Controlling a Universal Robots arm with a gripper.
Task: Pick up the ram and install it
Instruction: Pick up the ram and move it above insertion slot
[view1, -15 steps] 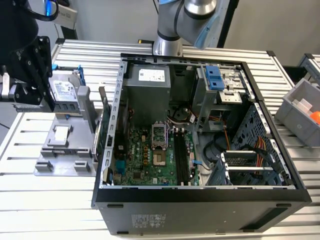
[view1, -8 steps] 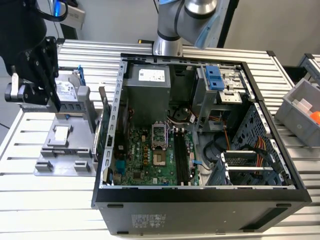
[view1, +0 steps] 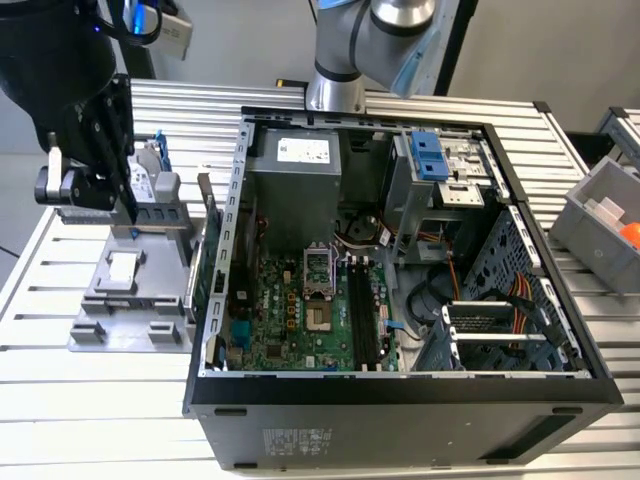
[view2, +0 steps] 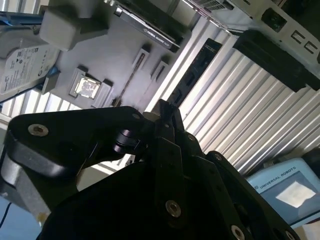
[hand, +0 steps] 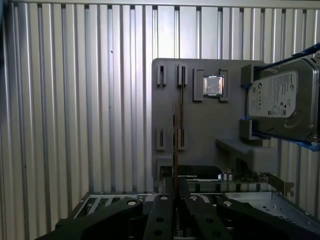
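The ram (hand: 174, 150) appears edge-on as a thin brown-green strip running from my fingertips out over the grey holder (hand: 200, 130). My gripper (hand: 175, 196) is shut on it, the black fingers pressed close together in both wrist views (view2: 165, 112). In the exterior view the gripper (view1: 130, 210) hangs just above the grey holder (view1: 110, 300), at the exterior view's left of the open computer case (view1: 400, 390). The empty black memory slots (view1: 362, 315) lie on the green motherboard inside the case.
On the holder sit a hard drive (hand: 282, 105), a processor chip (hand: 213, 86) and a graphics card (view2: 145, 27). The case's side wall (view1: 225, 250) stands between holder and motherboard. A grey bin (view1: 605, 215) rests at the exterior view's right on the ribbed table.
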